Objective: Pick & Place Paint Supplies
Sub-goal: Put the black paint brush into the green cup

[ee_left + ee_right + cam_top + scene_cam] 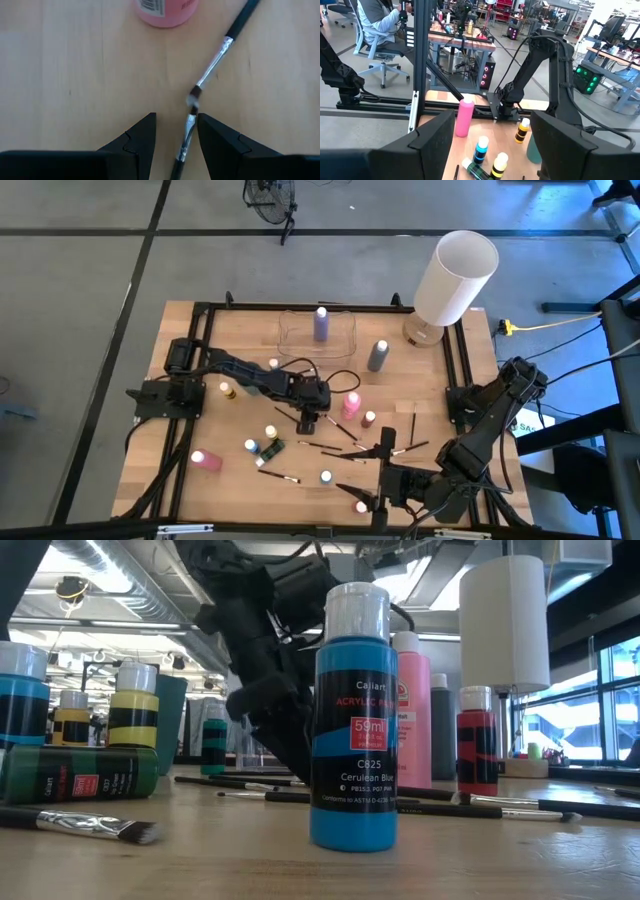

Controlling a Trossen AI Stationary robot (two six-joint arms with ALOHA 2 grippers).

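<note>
My left gripper (308, 423) is low over the middle of the table, pointing steeply down and open. A thin dark-handled paintbrush (186, 137) lies flat on the wood between its fingers, close to one finger (215, 142). A second brush (226, 44) lies tip to tip with it. A pink bottle (165, 11) stands just beyond. Small paint bottles and more brushes (322, 448) are scattered around. My right gripper (491, 122) hangs open and high over the near right of the table (381, 475), holding nothing. My left gripper has its fingers on either side of the brush's metal neck and bristle end (190, 120). I cannot tell whether the nearer finger touches it. The fingers come down from above, slanting, and run along the brush, which lies flat on the table.
A clear tray (292, 338) at the far middle holds a purple bottle (321, 323). A grey bottle (377, 355) and a big white lamp (455, 280) stand at the far right. A pink bottle (205, 459) stands at the near left. A blue bottle (354, 720) stands near the front edge.
</note>
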